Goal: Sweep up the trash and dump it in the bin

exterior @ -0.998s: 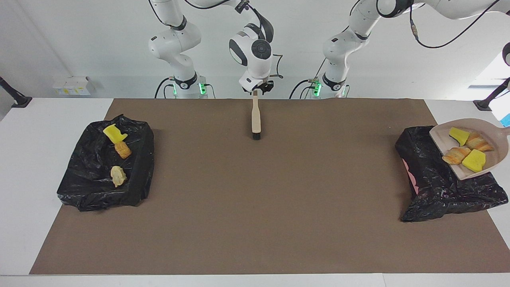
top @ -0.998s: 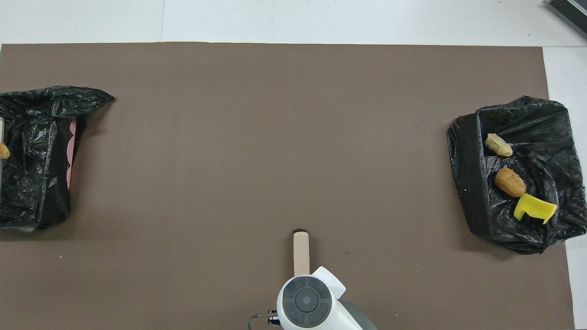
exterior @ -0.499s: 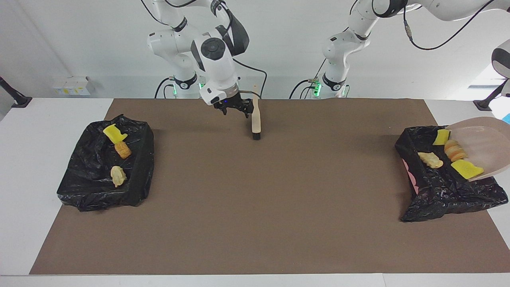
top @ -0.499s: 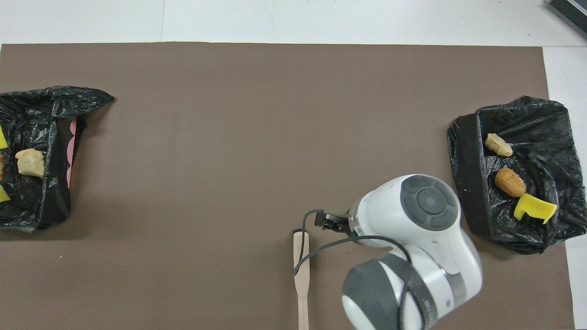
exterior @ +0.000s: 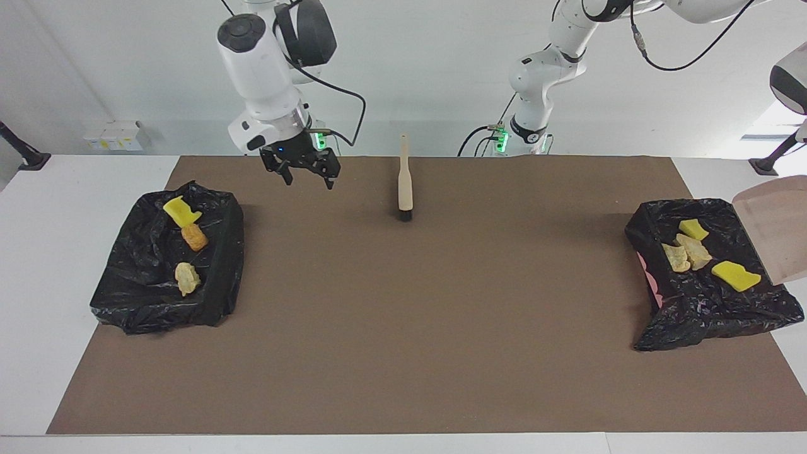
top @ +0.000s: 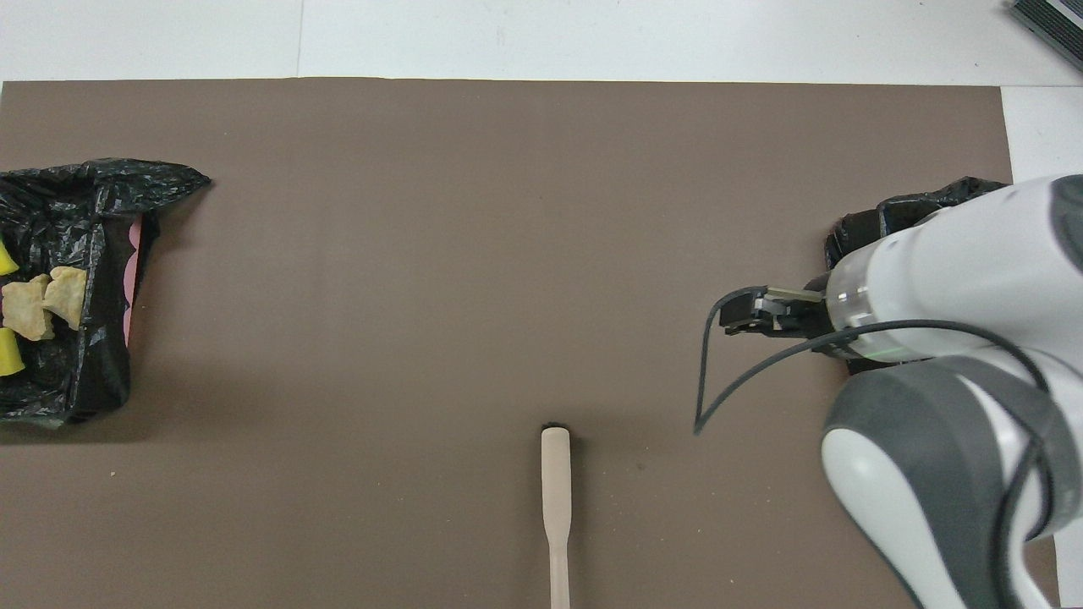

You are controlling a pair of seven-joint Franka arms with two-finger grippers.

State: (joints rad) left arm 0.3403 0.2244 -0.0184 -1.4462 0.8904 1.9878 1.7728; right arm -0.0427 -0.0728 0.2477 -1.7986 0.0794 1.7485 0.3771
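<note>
Black-bagged bin (exterior: 214,265) holds three trash pieces (exterior: 187,278). Beside it, the right end effector (exterior: 309,183) hangs wide, empty. The brush (exterior: 404,183) lies about midway across the tabletop, handle toward the robots. The second bin (exterior: 693,315) holds four more pieces (exterior: 734,275). The left end effector, unseen, is closed and presumably holds the tilted dustpan (exterior: 775,227).

Yellow and tan trash (exterior: 734,275) in black bin (exterior: 706,315); brown mat (exterior: 410,302); beige brush (exterior: 405,183).

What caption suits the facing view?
Open right gripper above the brown mat; wooden brush released lying flat.
</note>
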